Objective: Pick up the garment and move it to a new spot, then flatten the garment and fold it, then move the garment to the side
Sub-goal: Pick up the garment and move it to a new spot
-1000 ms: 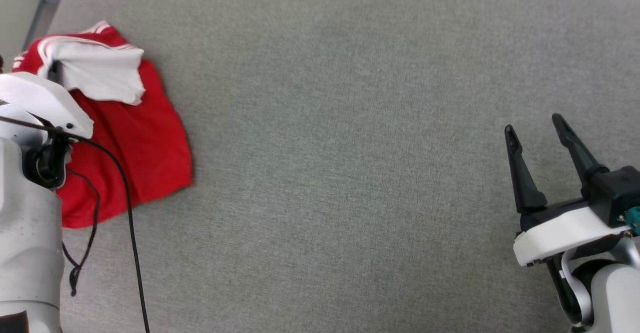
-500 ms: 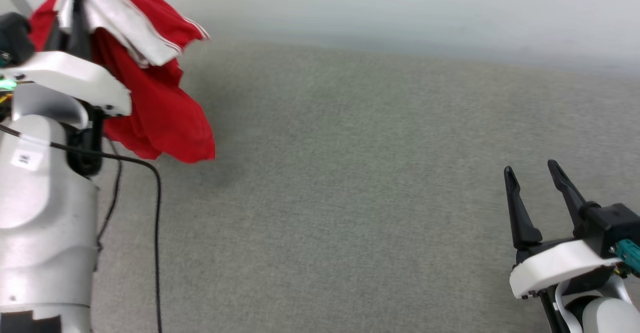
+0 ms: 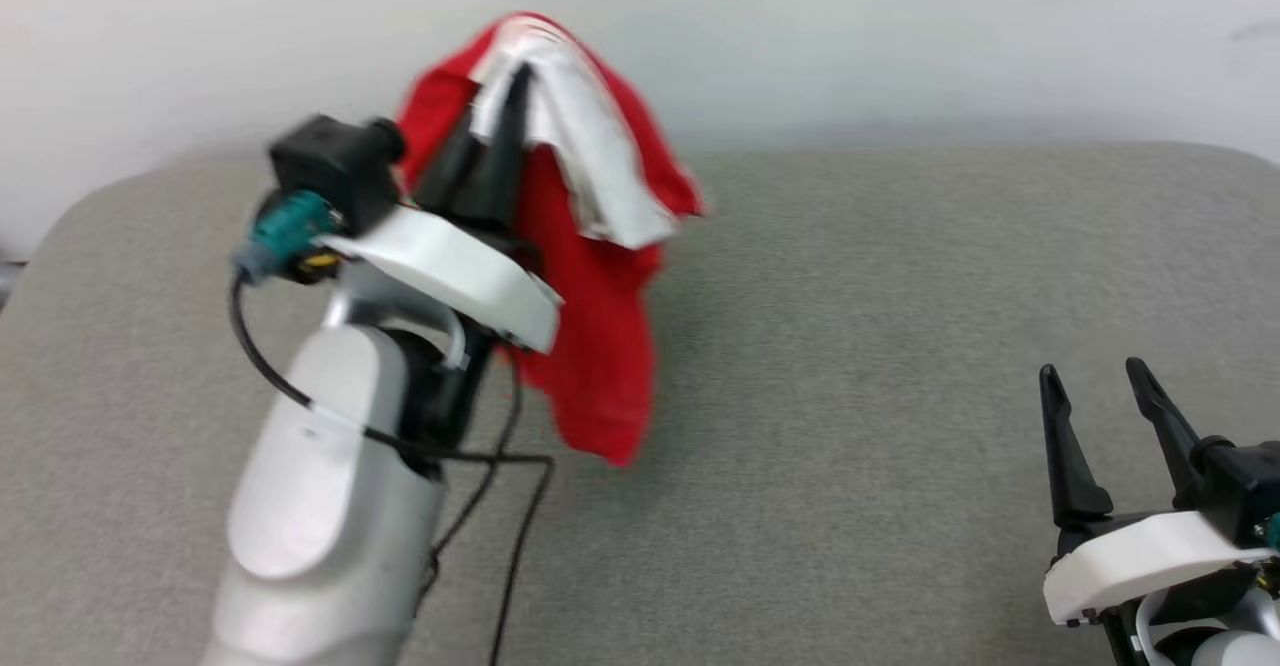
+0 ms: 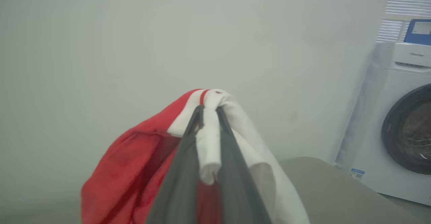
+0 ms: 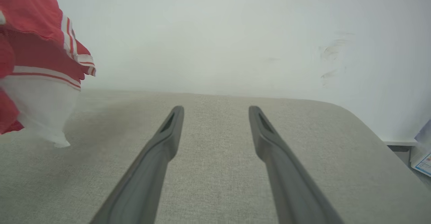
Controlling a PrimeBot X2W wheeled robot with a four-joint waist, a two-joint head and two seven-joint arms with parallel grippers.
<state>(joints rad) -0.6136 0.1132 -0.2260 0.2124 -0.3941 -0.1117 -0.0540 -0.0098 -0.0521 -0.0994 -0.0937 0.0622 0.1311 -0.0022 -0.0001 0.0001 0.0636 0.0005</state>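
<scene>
The garment (image 3: 600, 326), red with white striped trim, hangs bunched in the air above the grey padded surface (image 3: 850, 346). My left gripper (image 3: 505, 96) is raised and shut on the garment's white cloth. In the left wrist view the two fingers pinch a fold of white cloth of the garment (image 4: 128, 170) at the left gripper (image 4: 209, 109) tips. At the lower right my right gripper (image 3: 1092, 374) stands open and holds nothing, low over the surface. The right wrist view has the right gripper (image 5: 215, 109) with fingers wide apart and the garment (image 5: 33, 49) hanging at the left.
A pale wall (image 3: 900, 26) rises behind the rounded far edge of the surface. A white front-loading washing machine (image 4: 397, 116) stands off to the right in the left wrist view. A black cable (image 3: 510, 546) trails from my left arm.
My left gripper has lifted the garment off the surface and carried it right, toward the middle. The head camera has tilted up, so the wall has come into view. The right gripper stays open.
</scene>
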